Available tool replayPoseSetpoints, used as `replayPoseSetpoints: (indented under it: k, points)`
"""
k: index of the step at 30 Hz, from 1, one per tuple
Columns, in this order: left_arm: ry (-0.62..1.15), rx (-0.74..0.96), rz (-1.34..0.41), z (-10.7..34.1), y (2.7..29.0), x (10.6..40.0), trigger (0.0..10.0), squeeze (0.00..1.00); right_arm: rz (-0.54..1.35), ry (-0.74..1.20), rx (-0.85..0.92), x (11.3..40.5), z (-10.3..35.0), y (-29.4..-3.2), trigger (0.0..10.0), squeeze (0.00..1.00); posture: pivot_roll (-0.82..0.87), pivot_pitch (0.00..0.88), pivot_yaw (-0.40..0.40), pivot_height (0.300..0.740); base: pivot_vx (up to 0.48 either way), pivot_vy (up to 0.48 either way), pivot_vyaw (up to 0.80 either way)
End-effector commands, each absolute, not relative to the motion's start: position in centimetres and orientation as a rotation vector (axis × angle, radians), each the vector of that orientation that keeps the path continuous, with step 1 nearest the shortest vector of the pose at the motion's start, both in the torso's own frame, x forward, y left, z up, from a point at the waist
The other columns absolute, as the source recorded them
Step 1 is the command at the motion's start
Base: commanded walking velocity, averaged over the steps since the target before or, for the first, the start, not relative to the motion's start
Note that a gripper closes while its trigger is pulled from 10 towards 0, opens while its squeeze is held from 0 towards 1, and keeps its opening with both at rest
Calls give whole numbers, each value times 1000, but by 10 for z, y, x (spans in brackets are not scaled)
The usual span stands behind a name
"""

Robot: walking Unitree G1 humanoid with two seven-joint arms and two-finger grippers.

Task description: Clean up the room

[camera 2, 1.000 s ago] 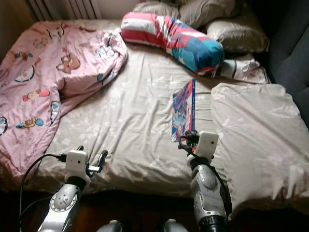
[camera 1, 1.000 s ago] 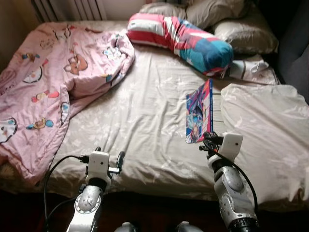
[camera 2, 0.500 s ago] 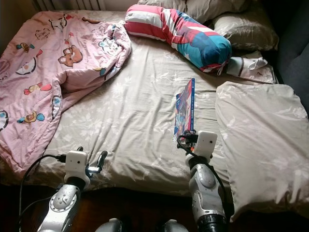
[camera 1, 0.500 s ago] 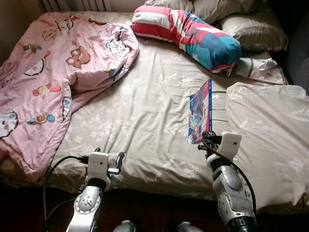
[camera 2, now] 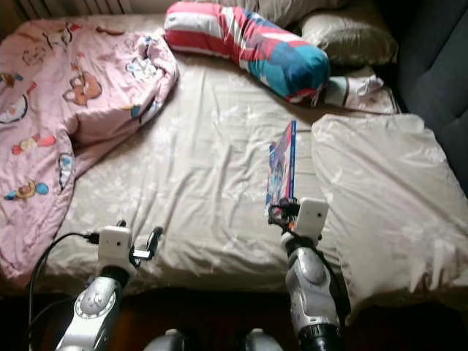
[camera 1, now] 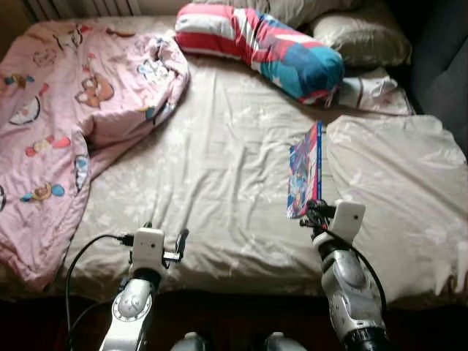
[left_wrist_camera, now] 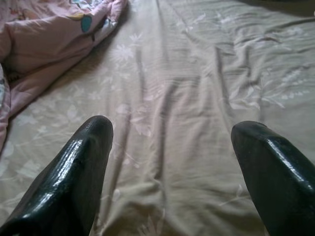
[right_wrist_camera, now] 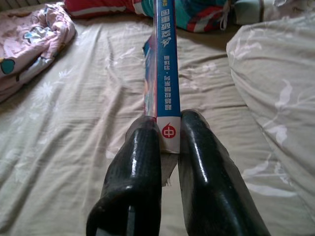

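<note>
Over bed: right end effector (right_wrist_camera: 167, 132) clamping book (right_wrist_camera: 165, 59)

Grey headboard at right edge of bed (camera 1: 219, 168)

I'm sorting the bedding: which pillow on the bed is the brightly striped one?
The long pillow at the head of the bed, banded red, white and teal. The pillows behind it are plain beige.

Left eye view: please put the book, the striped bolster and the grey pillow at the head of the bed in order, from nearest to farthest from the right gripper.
1. The book: its near end is clamped in the right gripper, standing on edge.
2. The striped bolster: farther up the bed, lying across it.
3. The grey pillow: behind the bolster's right end, at the head.
</note>
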State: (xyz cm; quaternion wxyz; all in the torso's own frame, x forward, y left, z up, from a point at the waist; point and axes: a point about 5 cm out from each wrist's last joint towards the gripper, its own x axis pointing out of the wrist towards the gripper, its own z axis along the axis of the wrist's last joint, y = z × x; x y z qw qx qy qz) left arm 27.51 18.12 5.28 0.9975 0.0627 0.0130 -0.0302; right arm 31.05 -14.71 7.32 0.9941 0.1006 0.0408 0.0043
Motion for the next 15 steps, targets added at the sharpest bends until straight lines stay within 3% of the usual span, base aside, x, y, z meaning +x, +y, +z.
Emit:
replayPoseSetpoints:
  k: [1, 10, 15]
  points:
    - [53, 115, -50, 47, 186, 270, 10000, 0, 14, 48, 201, 313, 79, -145, 10000, 0, -3, 230, -1, 730, 0, 0, 0]
    - [60, 117, -49, 45, 185, 270, 10000, 0, 9, 58, 200, 313, 77, -146, 10000, 0, -4, 228, -3, 730, 0, 0, 0]
    - [61, 116, -50, 45, 185, 270, 10000, 0, 10, 62, 204, 313, 76, -147, 10000, 0, -4, 226, -3, 730, 261, 0, -198]
